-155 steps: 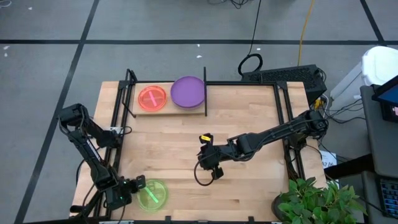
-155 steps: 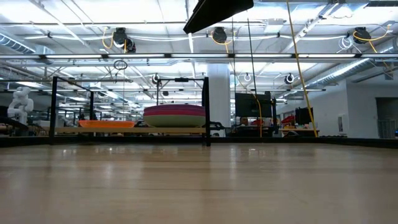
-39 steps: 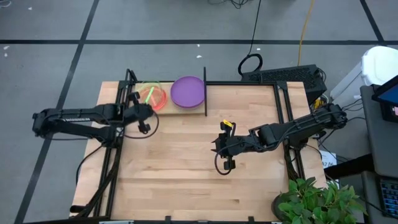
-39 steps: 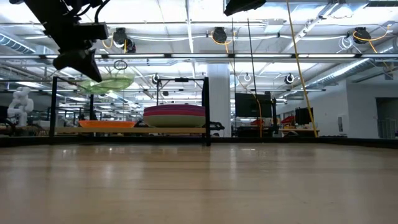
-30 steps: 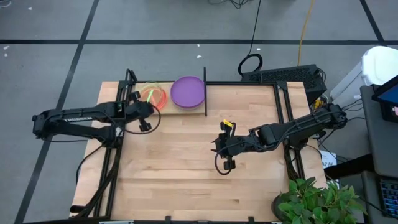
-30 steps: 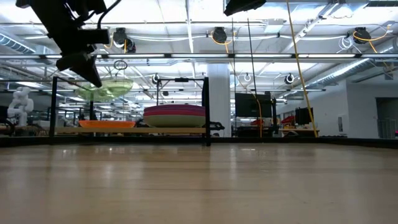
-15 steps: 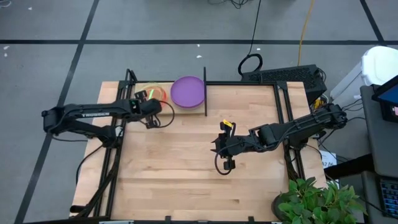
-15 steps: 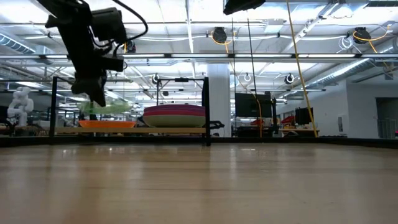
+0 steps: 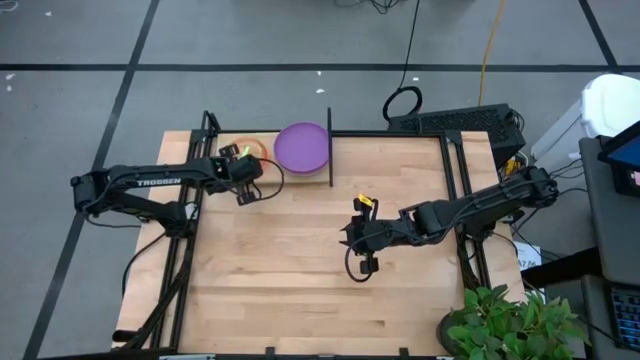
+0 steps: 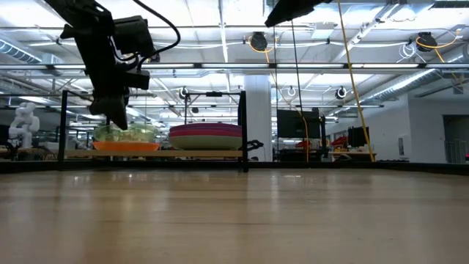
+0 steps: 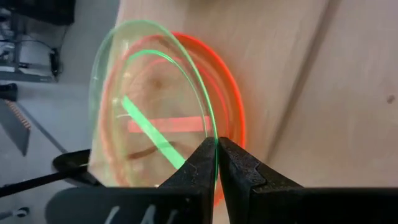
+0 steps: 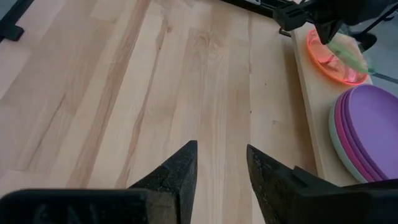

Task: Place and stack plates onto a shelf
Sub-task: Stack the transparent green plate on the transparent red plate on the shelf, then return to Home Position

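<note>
My left gripper point(image 9: 239, 157) is shut on the translucent neon-green plate point(image 11: 149, 112), which hovers low over the red and orange plates point(image 10: 124, 146) on the left part of the shelf point(image 9: 268, 178). Whether the green plate point(image 10: 126, 134) touches them, I cannot tell. A stack of larger plates with a purple one on top point(image 9: 302, 147) rests on the shelf board beside the black post point(image 9: 329, 128). My right gripper point(image 12: 221, 165) is open above the bare middle of the table, right of the shelf. My left gripper pinches the neon-green plate by its rim point(image 11: 216, 144) on the plate's near side, the rim standing between the two fingers point(image 11: 200, 162). The fingers come down from above, slanting from the near side. The plate is tilted, directly over the red and orange plates.
The shelf's black frame point(image 10: 64, 125) and upright post point(image 10: 242, 128) stand around the plates. The purple stack point(image 12: 367, 134) lies close to the right of the orange plates point(image 12: 329, 62). Open tabletop point(image 9: 290, 280) spreads near the shelf. A plant point(image 9: 510, 320) sits at the near right corner.
My left gripper has moved toward the table's far side and up toward the shelf, and has shut. The green plate has come up from the table's near left corner to just over the red and orange plates, and is now tilted.
</note>
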You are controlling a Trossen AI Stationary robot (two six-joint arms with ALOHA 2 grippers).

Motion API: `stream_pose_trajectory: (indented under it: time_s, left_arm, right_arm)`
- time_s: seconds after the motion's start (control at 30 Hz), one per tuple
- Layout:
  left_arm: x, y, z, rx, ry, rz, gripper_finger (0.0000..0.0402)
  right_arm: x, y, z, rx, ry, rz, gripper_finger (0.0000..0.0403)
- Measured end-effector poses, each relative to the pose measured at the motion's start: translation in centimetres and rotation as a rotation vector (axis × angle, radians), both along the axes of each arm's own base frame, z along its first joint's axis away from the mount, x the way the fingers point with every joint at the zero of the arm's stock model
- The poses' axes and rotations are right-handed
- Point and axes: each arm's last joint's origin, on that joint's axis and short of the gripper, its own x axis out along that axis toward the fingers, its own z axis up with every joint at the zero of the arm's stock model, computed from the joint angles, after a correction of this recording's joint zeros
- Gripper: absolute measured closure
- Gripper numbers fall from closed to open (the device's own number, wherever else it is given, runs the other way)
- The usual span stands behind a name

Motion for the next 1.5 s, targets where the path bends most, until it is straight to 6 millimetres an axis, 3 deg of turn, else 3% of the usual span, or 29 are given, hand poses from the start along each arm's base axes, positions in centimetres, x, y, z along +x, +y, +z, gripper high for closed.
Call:
stream_pose_trajectory:
  time_s: [0.23, 0.6, 0.8, 1.17, 1.33, 1.5]
  left_arm:
    - [0.0, -0.1, 0.0, -0.035, -0.025, 0.006, 0.0370]
    - [0.1, 0.4, 0.1, -0.031, -0.101, 0.084, 0.0252]
    - [-0.1, -0.2, 0.9, -0.026, -0.142, 0.073, 0.0228]
    - [-2.5, -3.8, 5.4, -0.080, -0.469, -0.042, 0.0236]
    - [-4.1, -5.7, 7.1, -0.124, -0.612, -0.133, 0.0291]
    - [-5.2, -7.3, 7.9, -0.183, -0.686, -0.206, 0.0348]
  right_arm:
    - [0.1, 0.0, -0.9, -0.019, -0.026, 0.023, 0.0282]
    - [0.2, 0.1, -0.9, -0.017, -0.033, 0.023, 0.0282]
    - [0.2, 0.1, -0.9, -0.026, -0.036, 0.032, 0.0282]
    - [0.6, -0.4, -0.5, -0.094, -0.080, 0.013, 0.0282]
    - [0.7, -1.0, -0.1, -0.110, -0.104, 0.015, 0.0300]
    - [0.7, -1.2, -0.2, -0.108, -0.088, 0.058, 0.0352]
